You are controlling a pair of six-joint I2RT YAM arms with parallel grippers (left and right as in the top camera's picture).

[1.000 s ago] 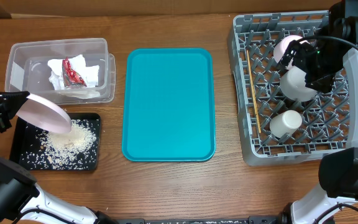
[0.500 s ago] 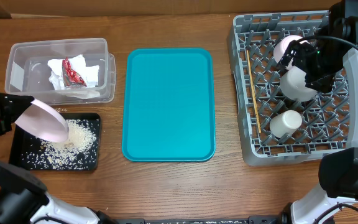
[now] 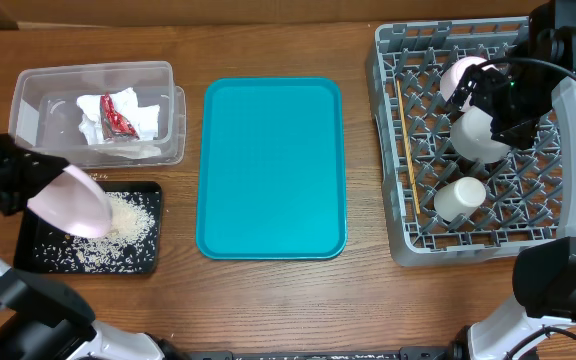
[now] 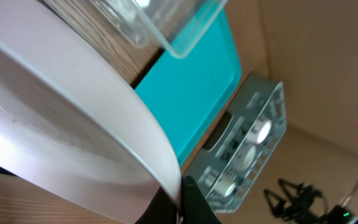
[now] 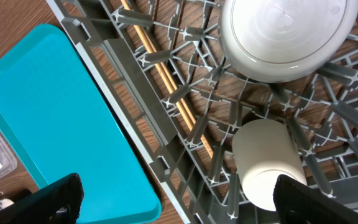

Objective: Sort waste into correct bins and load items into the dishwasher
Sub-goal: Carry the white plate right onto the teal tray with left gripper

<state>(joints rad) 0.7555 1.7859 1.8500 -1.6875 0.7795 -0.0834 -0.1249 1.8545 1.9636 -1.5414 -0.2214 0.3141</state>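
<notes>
Plate (image 3: 71, 200): glossy, smooth glaze. Tub (image 3: 28, 90): clear shiny plastic. Teal tray (image 3: 271, 165): smooth plastic. Rack (image 3: 393, 150): grey plastic. Black tray (image 3: 43, 250): matt. Table (image 3: 268, 300): grained wood. Chopsticks (image 3: 404, 135): bare wood.

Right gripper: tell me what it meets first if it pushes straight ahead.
Probably the dish rack's lattice floor, between the chopsticks and the cup; depth is unclear from this view.

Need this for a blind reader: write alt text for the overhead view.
The left arm's fingers hold a round pinkish-white plate tilted over a shallow black tray of white rice. A clear plastic tub holds paper napkins and a red wrapper; a teal tray lies centre; a grey dish rack, right, holds a bowl, cup and chopsticks.
</notes>
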